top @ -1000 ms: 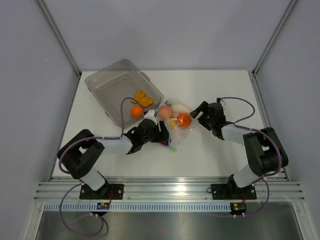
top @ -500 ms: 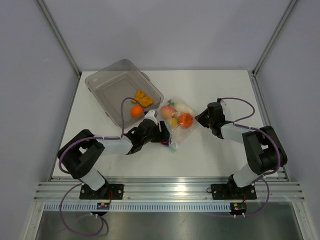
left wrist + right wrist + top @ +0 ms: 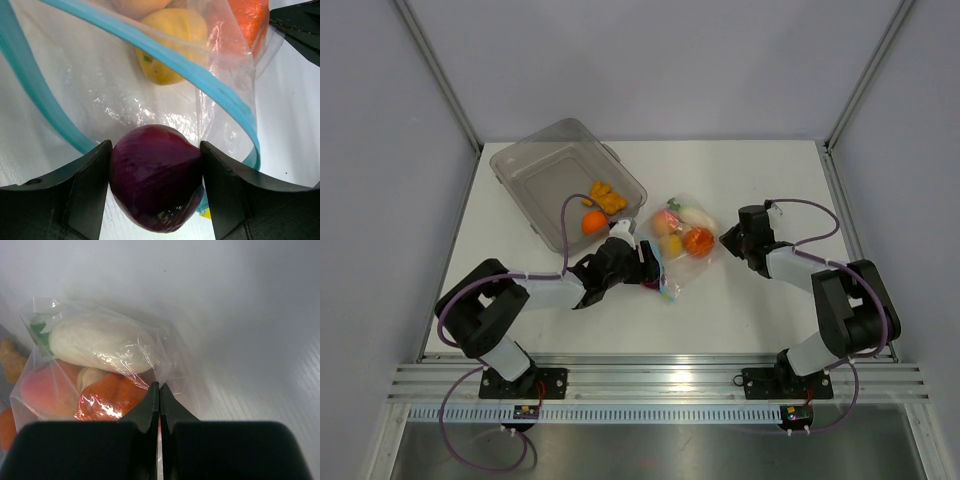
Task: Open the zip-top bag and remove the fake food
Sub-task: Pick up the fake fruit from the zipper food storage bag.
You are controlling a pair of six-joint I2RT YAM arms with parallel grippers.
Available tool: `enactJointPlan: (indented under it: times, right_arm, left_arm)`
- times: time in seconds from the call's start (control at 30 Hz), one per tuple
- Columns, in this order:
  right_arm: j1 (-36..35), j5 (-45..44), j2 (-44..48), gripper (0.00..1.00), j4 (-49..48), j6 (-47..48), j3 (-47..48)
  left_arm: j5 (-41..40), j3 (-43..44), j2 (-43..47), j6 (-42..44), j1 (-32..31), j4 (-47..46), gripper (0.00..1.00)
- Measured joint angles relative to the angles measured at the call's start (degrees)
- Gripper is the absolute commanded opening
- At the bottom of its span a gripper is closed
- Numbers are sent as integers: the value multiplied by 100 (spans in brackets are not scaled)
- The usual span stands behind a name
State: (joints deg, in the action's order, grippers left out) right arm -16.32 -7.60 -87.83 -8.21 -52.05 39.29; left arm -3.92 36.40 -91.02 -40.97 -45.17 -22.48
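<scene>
The zip-top bag (image 3: pixel 685 240) lies mid-table, clear with a light-blue zip strip (image 3: pixel 172 60). Its mouth faces my left gripper (image 3: pixel 652 270). That gripper (image 3: pixel 156 167) is shut on a purple onion (image 3: pixel 155 187) of the fake food, just at the bag's mouth. Deeper in the bag, the left wrist view shows a yellow fruit (image 3: pixel 172 45) and an orange piece (image 3: pixel 247 22). My right gripper (image 3: pixel 724 240) is at the bag's far end. Its jaws (image 3: pixel 159 389) are shut on the thin plastic there, beside a white radish (image 3: pixel 100 342), a peach (image 3: pixel 42 387) and an orange piece (image 3: pixel 112 397).
A rigid clear tub (image 3: pixel 545 170) sits at the back left, holding an orange fruit (image 3: pixel 592 223) and yellow-orange pieces (image 3: pixel 608 196). Grey walls ring the white table. Both arm bases stand at the near edge.
My right gripper went from open to shut on the bag's far end and drew back to the right. The bag shifted and stretched to the right. The left gripper stayed put with the onion.
</scene>
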Motion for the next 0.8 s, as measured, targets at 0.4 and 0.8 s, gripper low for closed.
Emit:
enactJointPlan:
  times: [0.4, 0.8]
  right_arm:
    - [94, -509, 205, 0, 387, -72, 2]
    - [98, -859, 332, 0, 839, -192, 79]
  left_arm:
    - [0, 0, 0, 0, 0, 20, 60]
    - [-297, -46, 592, 70, 15, 667, 60]
